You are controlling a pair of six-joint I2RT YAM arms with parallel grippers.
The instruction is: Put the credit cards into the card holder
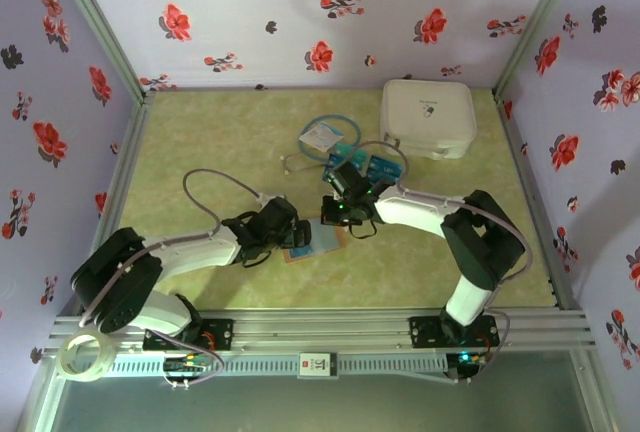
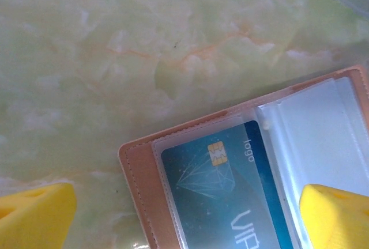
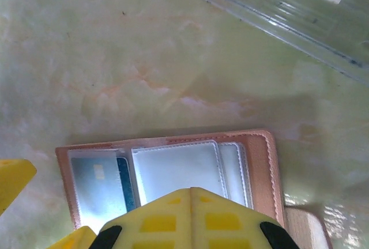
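The card holder [image 1: 325, 242] lies opened flat on the green marbled table [image 1: 200, 142], toward 6 o'clock of the table's middle, between the two grippers. In the left wrist view its clear sleeves [image 2: 311, 134] are plain. One sleeve holds a teal credit card [image 2: 213, 185] with a gold chip and the words "logo" and "VIP", and the sleeve at 3 o'clock of it looks bare. The right wrist view shows part of the card holder [image 3: 259, 162], with the same teal credit card [image 3: 101, 188] in the end sleeve at 9 o'clock.

The top view also shows loose credit cards [image 1: 380, 166], blue, lying at about 1 o'clock of the holder. A pale blue packet [image 1: 322, 138] with looped tubing lies at 12 o'clock and a white zip case [image 1: 428, 117] farther toward 1 o'clock.

The holder's long axis runs 9 to 3 o'clock in the right wrist view and about 8 to 2 o'clock in the left wrist view. The sleeved card lies across it, chip end toward the holder's far edge.

The left gripper [image 2: 187, 197] hangs over the card holder [image 2: 138, 174] with its yellow fingers [image 2: 34, 217] spread wide, one on each side of the card. The right gripper [image 3: 191, 194] has its jaws pressed together above the holder's far edge
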